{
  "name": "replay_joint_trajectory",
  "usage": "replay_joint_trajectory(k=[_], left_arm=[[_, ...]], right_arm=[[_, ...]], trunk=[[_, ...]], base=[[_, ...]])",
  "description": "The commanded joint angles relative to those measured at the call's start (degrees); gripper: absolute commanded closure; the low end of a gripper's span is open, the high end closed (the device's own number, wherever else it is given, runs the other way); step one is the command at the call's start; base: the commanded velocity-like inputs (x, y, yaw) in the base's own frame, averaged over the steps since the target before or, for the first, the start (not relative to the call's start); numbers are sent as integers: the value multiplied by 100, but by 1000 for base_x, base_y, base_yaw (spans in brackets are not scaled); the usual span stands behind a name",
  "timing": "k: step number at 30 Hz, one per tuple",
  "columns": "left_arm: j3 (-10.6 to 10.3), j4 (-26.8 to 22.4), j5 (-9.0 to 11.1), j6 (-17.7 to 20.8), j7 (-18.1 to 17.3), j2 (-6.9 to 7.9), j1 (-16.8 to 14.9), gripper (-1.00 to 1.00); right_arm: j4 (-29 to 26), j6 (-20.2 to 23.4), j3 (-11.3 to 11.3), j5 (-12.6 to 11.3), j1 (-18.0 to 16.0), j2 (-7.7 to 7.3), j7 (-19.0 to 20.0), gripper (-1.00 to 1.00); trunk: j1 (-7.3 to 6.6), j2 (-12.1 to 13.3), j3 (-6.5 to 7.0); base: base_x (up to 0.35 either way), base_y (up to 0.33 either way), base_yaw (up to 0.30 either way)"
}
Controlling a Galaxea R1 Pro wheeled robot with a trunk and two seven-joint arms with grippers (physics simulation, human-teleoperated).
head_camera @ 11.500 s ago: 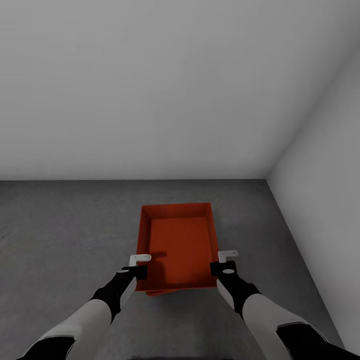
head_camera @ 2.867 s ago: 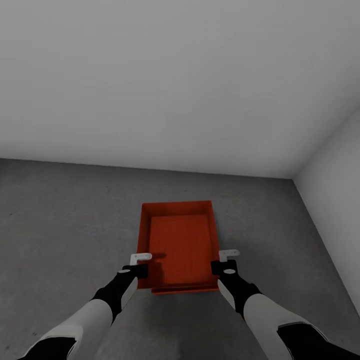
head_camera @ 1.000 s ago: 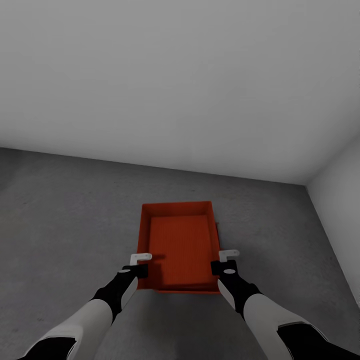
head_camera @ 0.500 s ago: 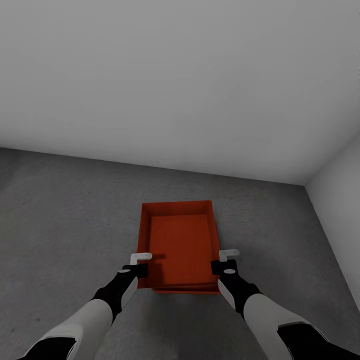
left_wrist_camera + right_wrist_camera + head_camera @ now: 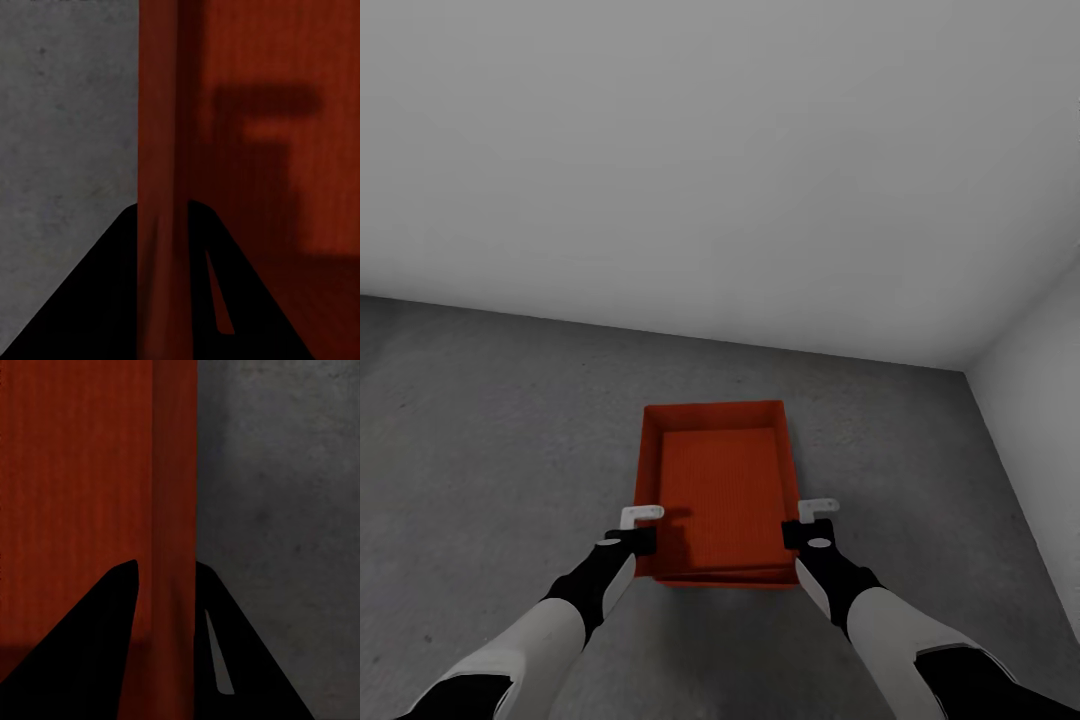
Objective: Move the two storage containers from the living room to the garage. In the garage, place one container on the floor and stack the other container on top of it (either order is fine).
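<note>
Both my left gripper (image 5: 641, 529) and right gripper (image 5: 815, 524) clamped the upper container's (image 5: 720, 485) side walls; uneven release risked skewing it off the lower container (image 5: 725, 581) beneath.

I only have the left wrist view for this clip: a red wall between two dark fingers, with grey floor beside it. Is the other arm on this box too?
Observer: Yes. In the right wrist view the right pincer straddles the opposite side wall of the upper container.
Operator: Is the second box around?
Observer: The head view shows a thin red edge, the lower container, peeking out under the held one's near end.
Operator: Where in the room is this?
Observer: Close to a corner: the concrete floor meets a pale back wall, and a side wall on the robot's right.
</note>
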Motion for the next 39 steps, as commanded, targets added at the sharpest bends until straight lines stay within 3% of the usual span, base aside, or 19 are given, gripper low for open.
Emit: replay_joint_trajectory(k=[1, 39], left_arm=[[-73, -29, -69, -8, 32, 194, -1, 100], [-73, -22, -75, 9, 41, 182, -1, 100]], right_arm=[[22, 259, 43, -35, -4, -21, -21, 100], [31, 265, 35, -35, -4, -21, -21, 100]], trunk=[[0, -2, -3], [0, -2, -3]], base=[[0, -3, 0], [0, 0, 0]])
